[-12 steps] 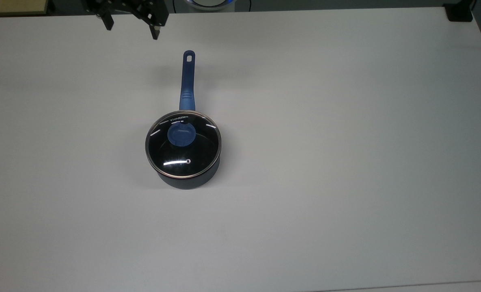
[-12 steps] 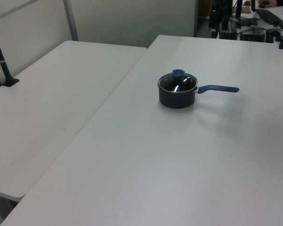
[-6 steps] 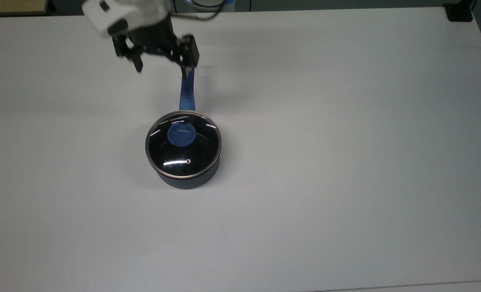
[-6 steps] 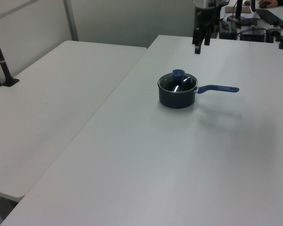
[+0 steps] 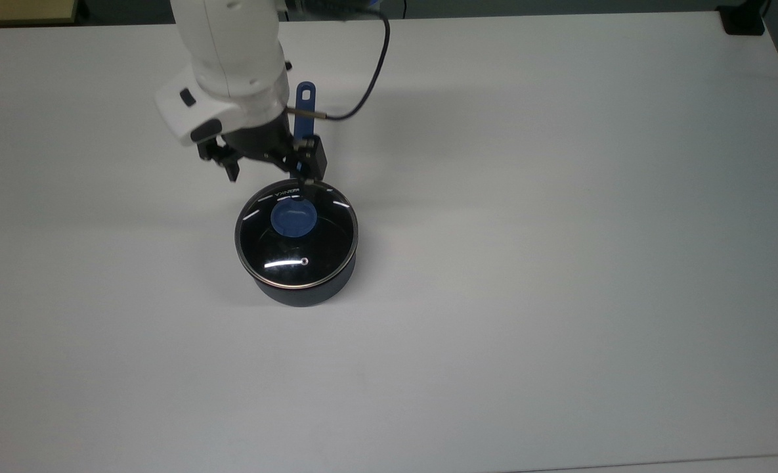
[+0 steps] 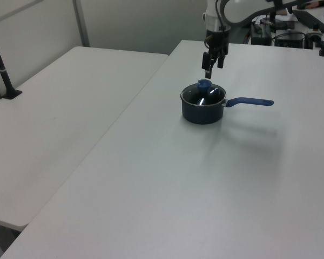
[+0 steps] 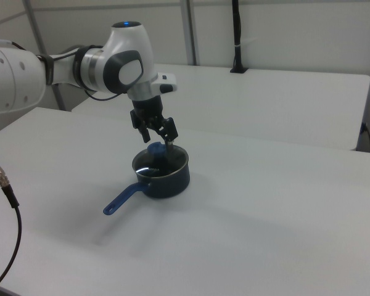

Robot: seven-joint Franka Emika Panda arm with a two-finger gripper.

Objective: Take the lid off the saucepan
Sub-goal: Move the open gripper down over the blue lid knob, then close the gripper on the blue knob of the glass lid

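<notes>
The lidded saucepan is set on a white table; the gripper, fingers apart, is held at its 12 o'clock in the top view.

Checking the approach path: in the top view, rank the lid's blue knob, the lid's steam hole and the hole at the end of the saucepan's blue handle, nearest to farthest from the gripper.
From the open gripper:
1. Blue knob, just below it at the centre of the glass lid.
2. Handle-end hole, above it, beside the arm.
3. Steam hole, lowest, near the lid's lower rim.

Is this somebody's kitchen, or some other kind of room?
Probably a lab or workshop, not a kitchen. A white robot arm hangs its hand over a lone pan on plain white tables, with partition walls and a loose cable.
</notes>
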